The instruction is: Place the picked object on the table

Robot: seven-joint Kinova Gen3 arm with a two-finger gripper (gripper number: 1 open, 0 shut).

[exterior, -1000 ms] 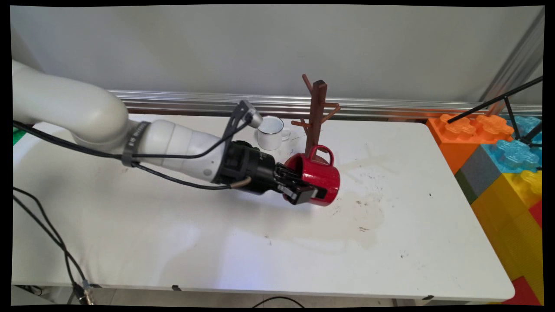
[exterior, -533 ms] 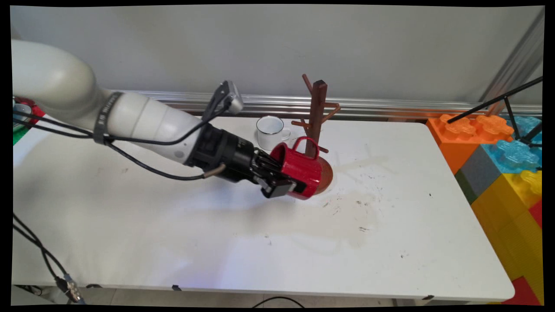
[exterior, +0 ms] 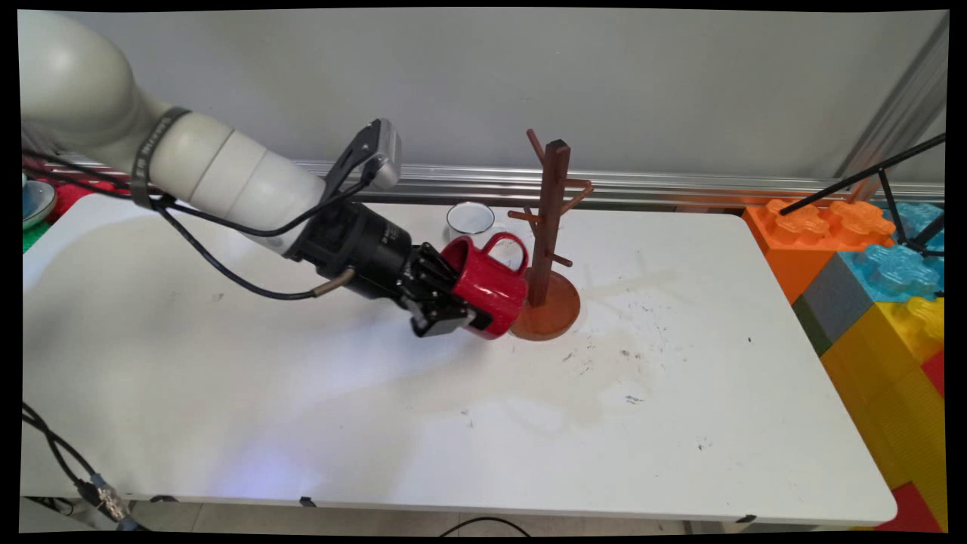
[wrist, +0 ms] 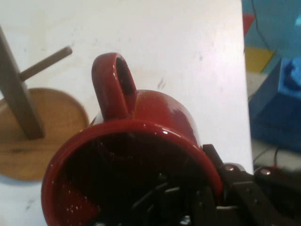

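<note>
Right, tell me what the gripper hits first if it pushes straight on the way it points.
Probably the table top: the gripper, shut on the red mug, points down past the mug tree at bare table, though depth is unclear.

Red mug (exterior: 489, 291), glossy, one loop handle; held off the tabletop (exterior: 680, 423) at frame centre, tipped on its side, mouth toward frame left, handle up. End effector (exterior: 453, 306) clamps its rim, one finger inside. Wooden mug tree (exterior: 550, 227) just to its right, round base beside the mug.
</note>
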